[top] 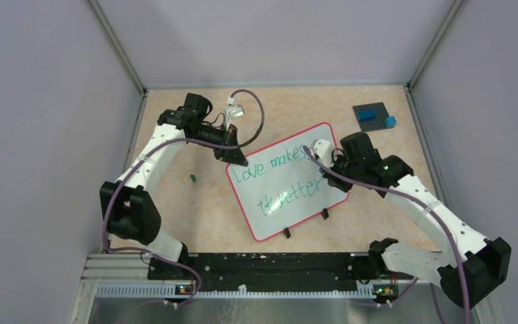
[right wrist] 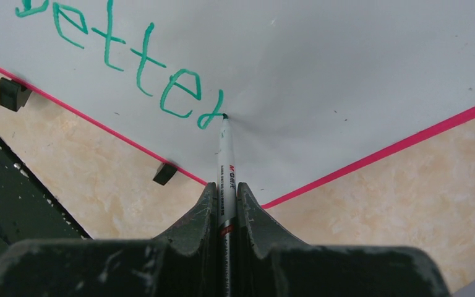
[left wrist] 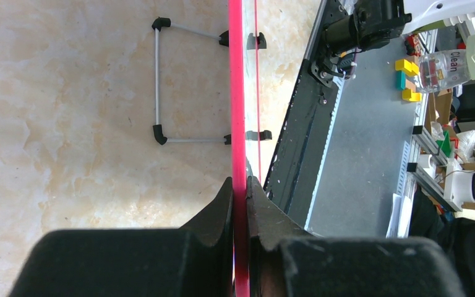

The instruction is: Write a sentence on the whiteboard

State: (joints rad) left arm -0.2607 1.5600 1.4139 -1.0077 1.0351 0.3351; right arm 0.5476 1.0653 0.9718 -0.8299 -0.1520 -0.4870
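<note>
Right wrist: my right gripper [right wrist: 226,193] pinches a marker [right wrist: 225,151], tip touching the whiteboard [right wrist: 346,55] right beside green "better"; my left gripper [left wrist: 240,189] clamps its red frame [left wrist: 236,93].

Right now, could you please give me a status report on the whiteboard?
Left gripper shut on whiteboard frame. Right gripper shut on marker, tip on board after "better". Nothing blocking the marker.

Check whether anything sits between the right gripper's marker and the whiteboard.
Nothing visible does. The marker held in the right gripper has its tip on the whiteboard, at the end of "better". The left gripper clamps the board's pink frame edge.
</note>
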